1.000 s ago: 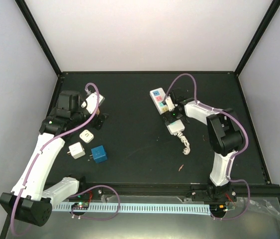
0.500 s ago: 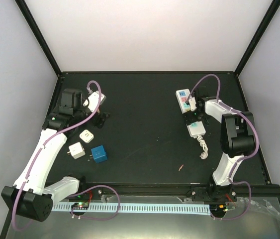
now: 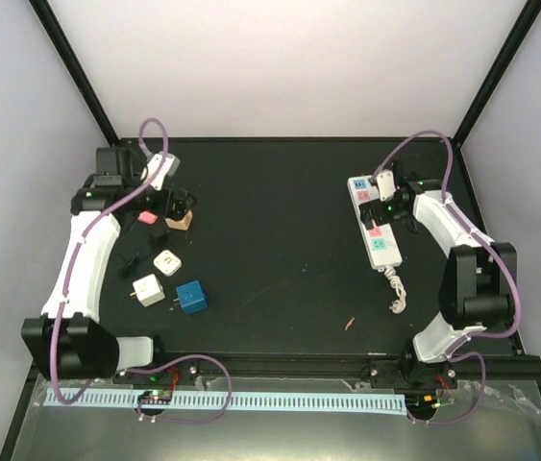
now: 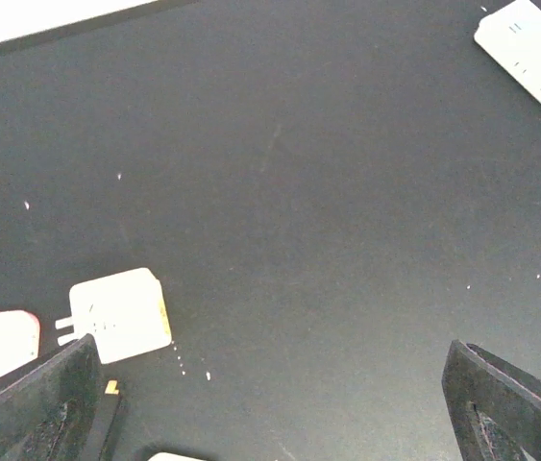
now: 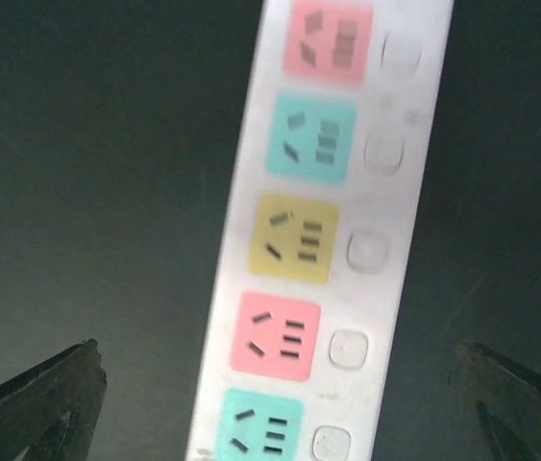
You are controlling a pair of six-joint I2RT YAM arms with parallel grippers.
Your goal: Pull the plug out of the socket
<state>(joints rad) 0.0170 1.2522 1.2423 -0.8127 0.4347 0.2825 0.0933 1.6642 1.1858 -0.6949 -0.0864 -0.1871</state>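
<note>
"Pulling is best done straight up, along the prongs, with the socket pinned to the tabletop so that it is not lifted too. Is a plug seen at all?"

"None is seen in the socket. Five coloured faces are shown in the right wrist view and every one is bare; the far end is in plain sight in the top view and is bare too."

"How are the claws held?"

"The right claw is spread wide above the socket, nothing gripped. The left claw is likewise released, well apart, near a tan cube adapter."

"And how is the socket laid?"

"It is laid flat at the right of the tabletop, faces upward. Its long axis is run from far to near, slanted a little rightward, with the cord trailed off the near end."
</note>
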